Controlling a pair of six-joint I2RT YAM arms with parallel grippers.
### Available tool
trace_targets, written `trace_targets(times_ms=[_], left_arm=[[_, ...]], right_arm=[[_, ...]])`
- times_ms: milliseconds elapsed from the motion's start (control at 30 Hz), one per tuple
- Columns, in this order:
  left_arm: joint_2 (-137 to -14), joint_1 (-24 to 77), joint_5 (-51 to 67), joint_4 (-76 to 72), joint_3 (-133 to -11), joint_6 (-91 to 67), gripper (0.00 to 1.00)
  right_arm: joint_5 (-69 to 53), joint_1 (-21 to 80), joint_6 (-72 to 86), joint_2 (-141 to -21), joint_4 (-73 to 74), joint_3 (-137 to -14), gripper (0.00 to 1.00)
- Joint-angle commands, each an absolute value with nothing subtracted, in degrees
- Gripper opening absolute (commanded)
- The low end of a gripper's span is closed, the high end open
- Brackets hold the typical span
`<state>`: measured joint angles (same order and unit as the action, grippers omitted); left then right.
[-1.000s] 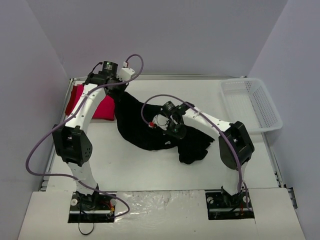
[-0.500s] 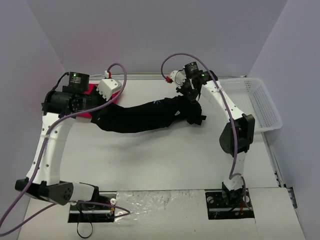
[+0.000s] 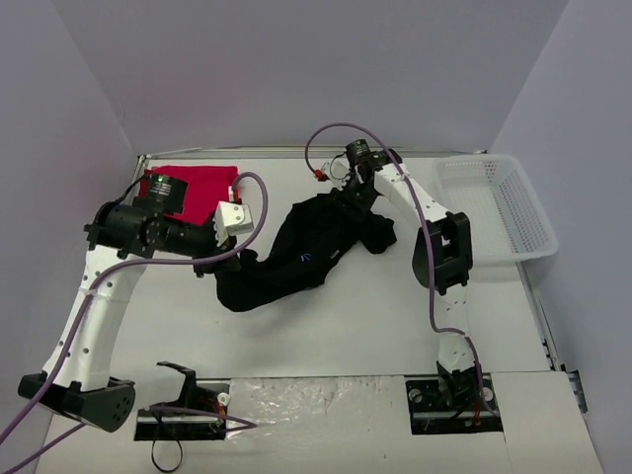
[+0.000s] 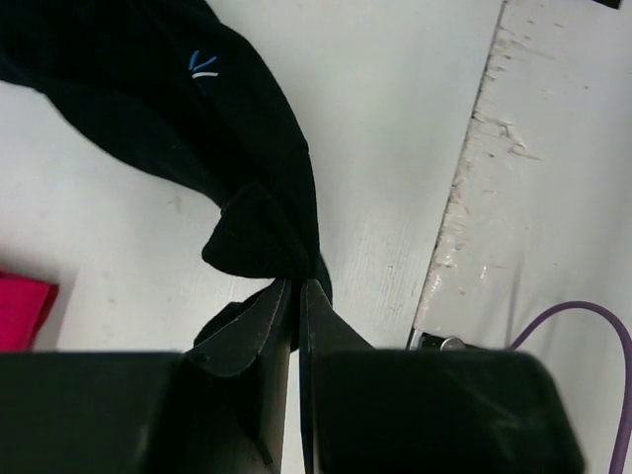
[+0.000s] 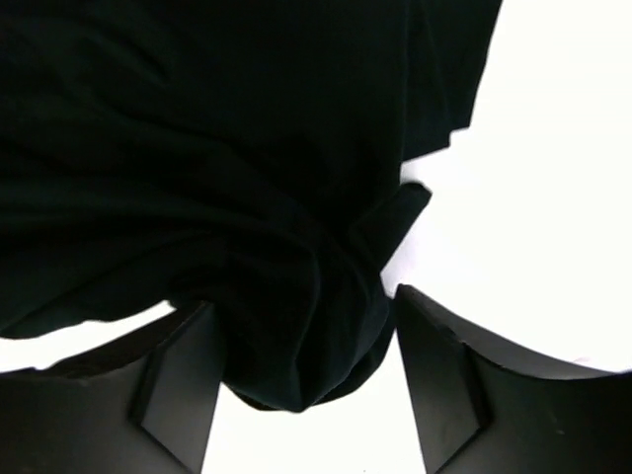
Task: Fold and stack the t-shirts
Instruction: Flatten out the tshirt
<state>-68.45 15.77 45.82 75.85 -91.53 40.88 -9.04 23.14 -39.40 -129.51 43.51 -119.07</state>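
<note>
Slackening noted in black t-shirt [image 3: 306, 252]: right pincer [image 5: 296, 311] now spread, cloth let go; left pincer [image 4: 296, 288] kept clamped on edge. Flattening not yet achieved.

**Soft light overhead, hard contrast at the wrists**

We see the overhead view evenly and softly lit, with only faint shadows on the counter [image 3: 326, 336]. In the right wrist view we find the counter blown out to pure white, the black t-shirt [image 5: 197, 148] a nearly featureless dark mass, and the fingers [image 5: 178, 385] blurred. The left wrist view is sharper, though its own fingers [image 4: 257, 326] sit in deep shadow.
</note>
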Motion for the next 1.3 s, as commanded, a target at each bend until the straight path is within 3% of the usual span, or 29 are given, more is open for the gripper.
trace_targets(times_ms=[0, 467, 600, 733, 967, 1033, 1067, 1167, 1267], left_arm=[[-70.0, 17.5, 53.0, 94.7, -91.5, 44.5, 0.02], [-74.3, 26.6, 52.0, 94.7, -91.7, 45.3, 0.02], [-73.7, 26.8, 53.2, 94.7, -91.1, 45.8, 0.02], [-72.7, 26.9, 54.8, 94.7, -90.4, 46.1, 0.02], [-70.6, 26.9, 58.1, 94.7, -87.7, 48.2, 0.03], [-70.0, 26.8, 57.5, 94.7, -86.4, 49.0, 0.09], [-69.9, 26.8, 57.0, 94.7, -86.0, 49.4, 0.18], [-69.4, 26.8, 55.8, 94.7, -85.0, 50.4, 0.22], [-69.2, 26.7, 54.5, 94.8, -84.4, 51.2, 0.39]], right_arm=[[-9.2, 22.1, -37.2, -124.6, 45.5, -116.0, 0.63], [-14.8, 21.6, -30.2, -98.5, 45.4, -97.8, 0.72], [-17.7, 21.7, -30.8, -94.3, 46.9, -91.7, 0.67], [-24.0, 21.7, -33.1, -94.1, 51.8, -86.8, 0.52], [-33.0, 21.7, -35.9, -104.2, 54.1, -86.7, 0.46], [-34.4, 21.7, -36.2, -107.2, 54.5, -89.5, 0.47], [-34.5, 21.7, -36.3, -110.2, 54.5, -90.6, 0.49], [-33.9, 21.7, -36.1, -116.0, 54.3, -95.2, 0.52], [-32.8, 21.7, -35.5, -121.5, 54.4, -100.4, 0.54]])
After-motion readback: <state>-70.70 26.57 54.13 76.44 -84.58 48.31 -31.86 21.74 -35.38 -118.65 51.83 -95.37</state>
